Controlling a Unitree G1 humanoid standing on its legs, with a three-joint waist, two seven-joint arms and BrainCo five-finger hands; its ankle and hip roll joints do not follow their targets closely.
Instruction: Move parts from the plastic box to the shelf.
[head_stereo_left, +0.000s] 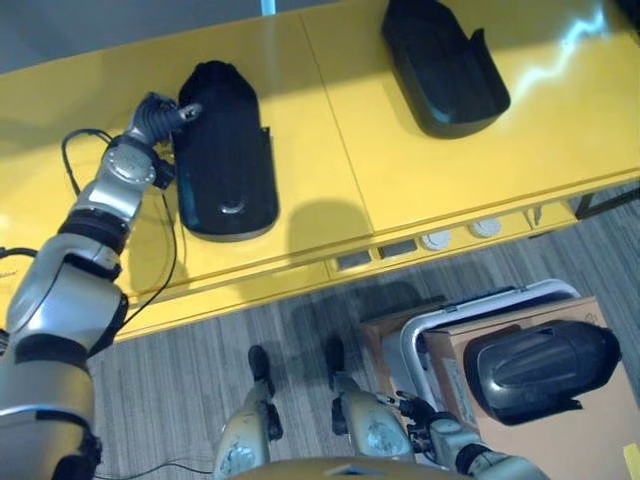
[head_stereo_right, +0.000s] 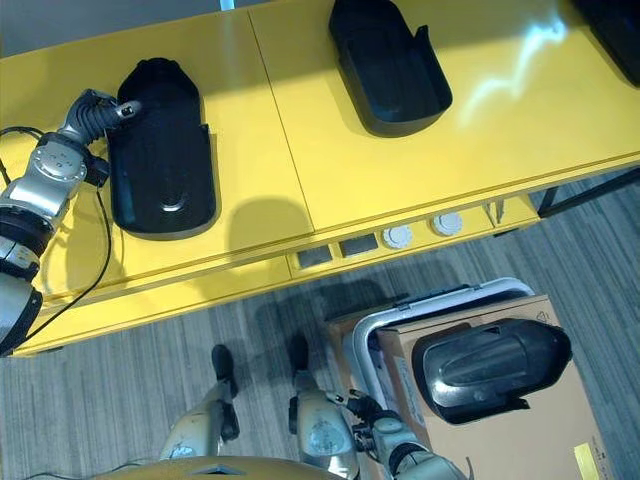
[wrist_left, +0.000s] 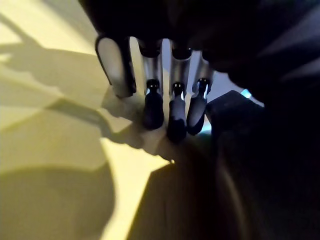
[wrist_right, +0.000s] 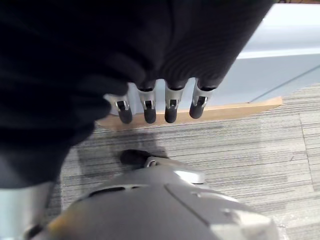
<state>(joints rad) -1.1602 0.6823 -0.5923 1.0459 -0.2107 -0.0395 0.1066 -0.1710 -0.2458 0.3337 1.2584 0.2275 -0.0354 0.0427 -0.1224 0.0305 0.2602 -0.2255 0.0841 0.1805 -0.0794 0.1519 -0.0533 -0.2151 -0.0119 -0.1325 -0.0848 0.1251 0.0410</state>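
Two black moulded parts lie on the yellow shelf (head_stereo_left: 400, 170): one at the left (head_stereo_left: 225, 150), one further right at the back (head_stereo_left: 440, 65). My left hand (head_stereo_left: 160, 115) rests against the upper left edge of the left part, fingers (wrist_left: 154, 107) half bent and partly open beside the dark part (wrist_left: 250, 150). Another black part (head_stereo_left: 540, 370) lies on the cardboard (head_stereo_left: 560, 445) in the white-rimmed plastic box (head_stereo_left: 418, 335) at the lower right. Low beside that box hangs my right hand (head_stereo_left: 425, 415), its fingers (wrist_right: 171, 107) straight and holding nothing.
A further dark part shows at the shelf's far right corner (head_stereo_right: 612, 30). Round white discs (head_stereo_left: 436, 240) and small dark boxes lie on the lower shelf. Grey striped carpet (head_stereo_left: 200, 330) lies between the shelf and the box.
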